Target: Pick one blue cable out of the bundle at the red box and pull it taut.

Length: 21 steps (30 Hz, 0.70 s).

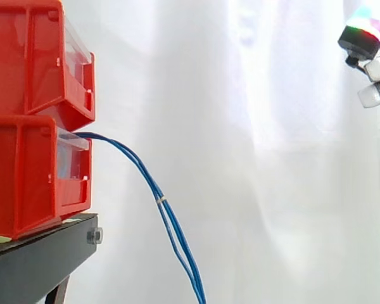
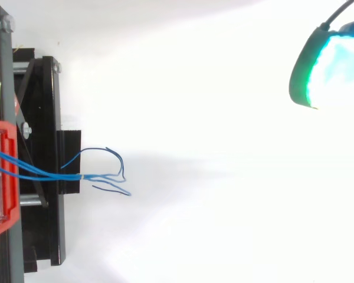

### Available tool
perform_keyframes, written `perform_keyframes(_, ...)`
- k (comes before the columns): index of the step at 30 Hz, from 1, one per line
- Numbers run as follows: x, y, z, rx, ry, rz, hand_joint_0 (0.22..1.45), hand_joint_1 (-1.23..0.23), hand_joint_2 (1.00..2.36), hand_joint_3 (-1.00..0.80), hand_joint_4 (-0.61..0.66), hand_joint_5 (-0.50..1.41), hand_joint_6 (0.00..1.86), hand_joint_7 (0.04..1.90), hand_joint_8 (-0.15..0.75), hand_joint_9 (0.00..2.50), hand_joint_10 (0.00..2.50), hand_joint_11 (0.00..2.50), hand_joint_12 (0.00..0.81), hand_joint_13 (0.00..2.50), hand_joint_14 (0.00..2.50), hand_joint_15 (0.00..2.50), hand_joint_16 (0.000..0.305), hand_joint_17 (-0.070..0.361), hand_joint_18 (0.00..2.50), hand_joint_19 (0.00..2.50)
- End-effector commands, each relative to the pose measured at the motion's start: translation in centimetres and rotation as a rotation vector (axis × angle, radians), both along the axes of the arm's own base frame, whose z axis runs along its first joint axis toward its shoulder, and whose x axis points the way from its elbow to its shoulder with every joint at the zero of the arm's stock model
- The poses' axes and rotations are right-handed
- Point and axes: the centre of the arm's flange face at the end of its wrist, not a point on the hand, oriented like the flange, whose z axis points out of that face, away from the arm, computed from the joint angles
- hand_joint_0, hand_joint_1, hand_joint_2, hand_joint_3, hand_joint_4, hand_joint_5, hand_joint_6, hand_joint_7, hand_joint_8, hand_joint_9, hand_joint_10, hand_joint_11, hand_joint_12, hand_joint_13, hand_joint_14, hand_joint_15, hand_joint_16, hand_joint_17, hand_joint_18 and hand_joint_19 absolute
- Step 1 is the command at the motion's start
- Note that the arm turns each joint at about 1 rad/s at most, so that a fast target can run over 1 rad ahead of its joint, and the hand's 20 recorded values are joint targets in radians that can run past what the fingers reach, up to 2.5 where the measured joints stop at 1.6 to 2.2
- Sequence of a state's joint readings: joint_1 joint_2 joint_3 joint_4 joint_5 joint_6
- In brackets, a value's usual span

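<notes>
Blue cables [image 1: 153, 187]: slack, drooping from red box [image 1: 38, 177] toward 5 o'clock. Hand [image 1: 370, 60]: 2 o'clock, well apart; open or closed, cannot tell. Likely step: approach, then isolate one.

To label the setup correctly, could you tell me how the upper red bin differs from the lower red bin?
The upper red bin sits stacked on the lower red bin, while the lower one rests on the black stand. Blue cables hang out over the lower bin's front; nothing comes out of the upper bin. Both are red, have a clear front panel and face the same way.
</notes>
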<state>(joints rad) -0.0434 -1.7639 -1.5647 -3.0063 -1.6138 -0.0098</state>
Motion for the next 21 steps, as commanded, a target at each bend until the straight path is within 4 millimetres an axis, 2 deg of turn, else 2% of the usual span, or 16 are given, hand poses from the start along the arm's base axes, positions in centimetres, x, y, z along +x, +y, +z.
perform_keyframes(1,1.0,0.0,-2.4,-0.001,0.040,-0.002,0.47,-0.72,1.00,-0.50,0.34,-0.20,0.50,0.77,0.369,0.47,0.01,0.25,0.424,0.41,0.01,0.20,0.065,0.147,0.40,0.35)
perform_keyframes(5,2.4,0.1,-5.0,0.001,0.056,-0.001,0.48,-0.77,1.00,-0.50,0.33,-0.19,0.50,0.80,0.365,0.48,0.01,0.27,0.416,0.42,0.01,0.20,0.064,0.145,0.40,0.35)
perform_keyframes(8,3.3,0.0,-6.1,0.000,0.043,-0.003,0.50,-0.81,1.00,-0.50,0.32,-0.18,0.50,0.82,0.361,0.49,0.01,0.26,0.412,0.42,0.01,0.20,0.063,0.142,0.41,0.36)
perform_keyframes(12,5.9,-0.1,-9.9,0.013,0.005,-0.005,0.51,-0.84,1.00,-0.50,0.30,-0.18,0.50,0.83,0.356,0.49,0.01,0.26,0.407,0.41,0.01,0.20,0.062,0.140,0.41,0.36)
perform_keyframes(16,6.9,-0.2,-11.2,0.017,-0.030,-0.013,0.52,-0.86,1.00,-0.50,0.29,-0.17,0.50,0.83,0.353,0.49,0.01,0.27,0.406,0.41,0.01,0.20,0.062,0.138,0.41,0.36)
perform_keyframes(21,7.9,-0.3,-11.7,0.010,-0.074,-0.078,0.52,-0.86,1.00,-0.50,0.30,-0.16,0.50,0.84,0.352,0.49,0.01,0.27,0.405,0.41,0.01,0.20,0.061,0.137,0.41,0.36)
